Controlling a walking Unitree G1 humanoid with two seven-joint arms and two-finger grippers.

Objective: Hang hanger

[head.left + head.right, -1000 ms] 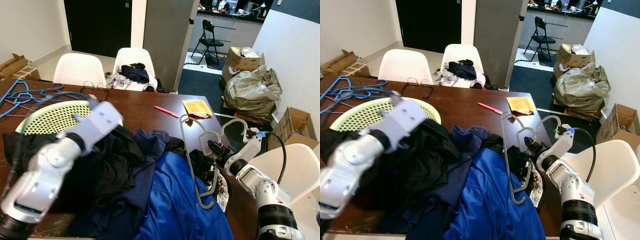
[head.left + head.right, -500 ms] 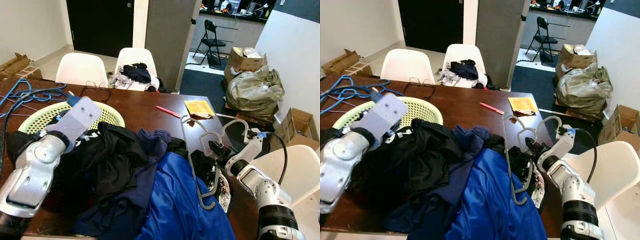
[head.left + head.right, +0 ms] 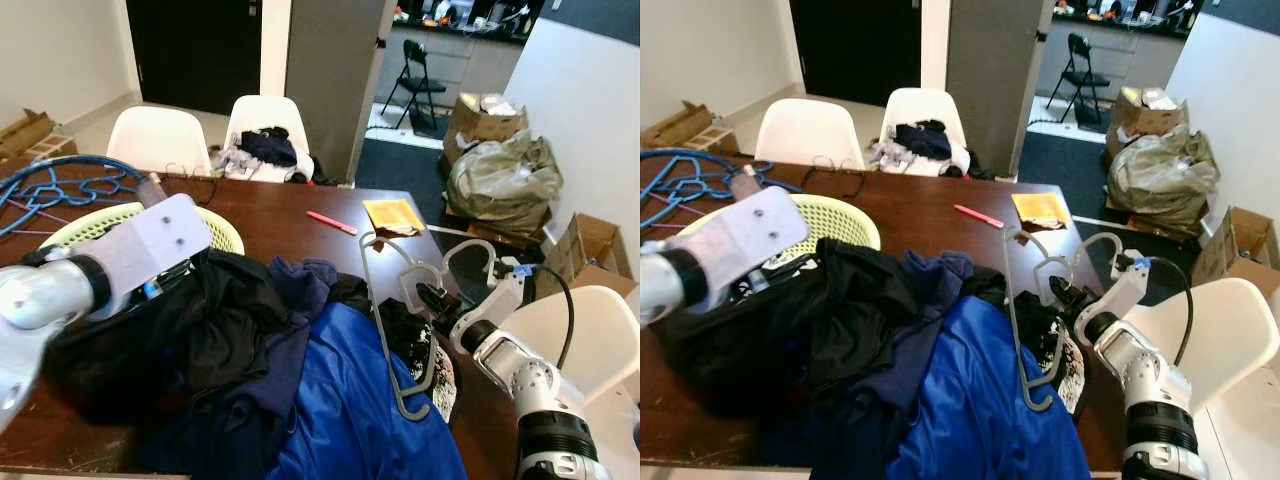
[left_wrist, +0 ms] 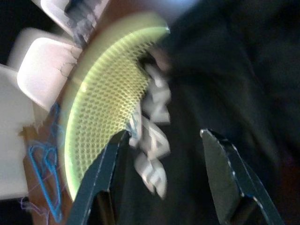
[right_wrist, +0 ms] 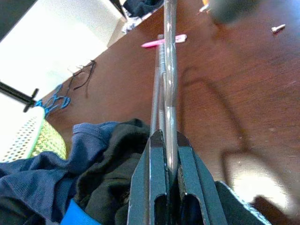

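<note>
With the right gripper clamped on the grey hanger, which stood tilted over the blue shirt, and the left gripper spread open beside the green basket, a firm grip seemed wise while holding it still.

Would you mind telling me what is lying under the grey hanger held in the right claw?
Under the hanger, gripped by the right claw, lie a blue shirt and dark clothes piled on the table. Whatever the clothes cover stays hidden.
</note>
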